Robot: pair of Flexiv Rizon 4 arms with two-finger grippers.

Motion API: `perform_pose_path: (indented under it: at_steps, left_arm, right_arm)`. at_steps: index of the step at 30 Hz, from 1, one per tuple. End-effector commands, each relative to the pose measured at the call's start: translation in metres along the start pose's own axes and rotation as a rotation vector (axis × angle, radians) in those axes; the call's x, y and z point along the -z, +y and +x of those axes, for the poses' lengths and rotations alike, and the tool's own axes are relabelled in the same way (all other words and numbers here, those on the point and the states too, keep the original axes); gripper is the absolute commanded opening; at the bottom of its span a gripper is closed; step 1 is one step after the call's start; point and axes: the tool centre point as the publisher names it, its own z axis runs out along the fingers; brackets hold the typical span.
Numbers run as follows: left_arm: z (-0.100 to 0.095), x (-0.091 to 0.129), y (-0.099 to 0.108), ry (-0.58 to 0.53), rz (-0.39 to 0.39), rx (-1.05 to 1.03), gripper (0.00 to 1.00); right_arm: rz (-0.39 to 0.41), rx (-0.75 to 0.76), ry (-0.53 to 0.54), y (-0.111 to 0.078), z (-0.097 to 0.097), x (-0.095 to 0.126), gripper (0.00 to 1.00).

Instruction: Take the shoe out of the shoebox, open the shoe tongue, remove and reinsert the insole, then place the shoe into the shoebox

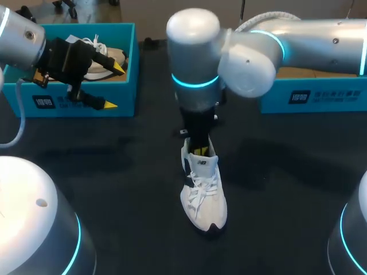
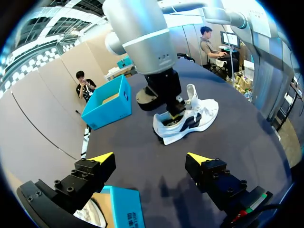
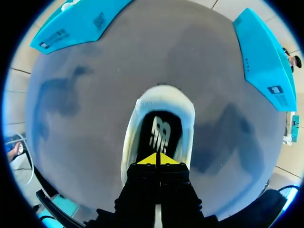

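Right in the middle of the dark table (image 1: 287, 172) sat the white shoe (image 1: 203, 195), out of any box, with its toe pointing away from the boxes. Its tongue (image 2: 191, 95) stood up. Inside it lay the dark insole (image 3: 159, 128).

The right gripper (image 3: 156, 159) came straight down into the back of the shoe. Its two yellow tips were pressed close together, with just a thin line between them. They sat at the tongue side of the shoe's opening. I could not tell if they pinched anything thin.

The left gripper (image 1: 113, 86) hung above the left shoebox (image 1: 123, 97). Its fingers were spread wide apart and held nothing. A beige shoe (image 1: 109, 57) lay inside that blue box.

A second blue box (image 1: 309, 94) stood on the other side, under the right arm, well apart from the shoe on the table
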Motion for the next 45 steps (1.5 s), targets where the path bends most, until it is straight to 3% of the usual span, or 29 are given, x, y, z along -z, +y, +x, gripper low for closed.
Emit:
perform_pose_path:
  at_steps: [1,6,12,14,15,16,37,45]
  left_arm:
    - [0.000,0.000,0.000,0.003,-0.003,0.000,1.00]
    - [0.000,0.000,0.000,0.003,-0.003,0.000,1.00]
    - [0.000,0.000,0.000,0.003,-0.003,0.000,1.00]
    - [0.000,0.000,0.000,0.003,-0.003,0.000,1.00]
    - [0.000,0.000,0.000,0.003,-0.003,0.000,1.00]
    - [0.000,0.000,0.000,0.003,-0.003,0.000,1.00]
    - [0.000,0.000,0.000,0.003,-0.003,0.000,1.00]
    - [0.000,0.000,0.000,0.003,-0.003,0.000,1.00]
  right_arm:
    - [0.061,0.009,0.045,-0.008,-0.009,0.004,0.00]
    - [0.132,-0.014,0.071,-0.024,-0.010,0.008,0.00]
    - [0.150,-0.047,0.115,-0.036,-0.005,0.007,0.00]
    - [0.144,-0.061,0.128,-0.037,-0.003,0.008,0.26]
    - [0.145,-0.068,0.132,-0.037,-0.002,0.008,0.47]
    - [0.142,-0.072,0.134,-0.037,-0.002,0.008,1.00]
    - [0.177,-0.061,0.177,-0.037,0.001,-0.007,1.00]
    - [0.176,-0.062,0.168,-0.037,-0.002,0.002,1.00]
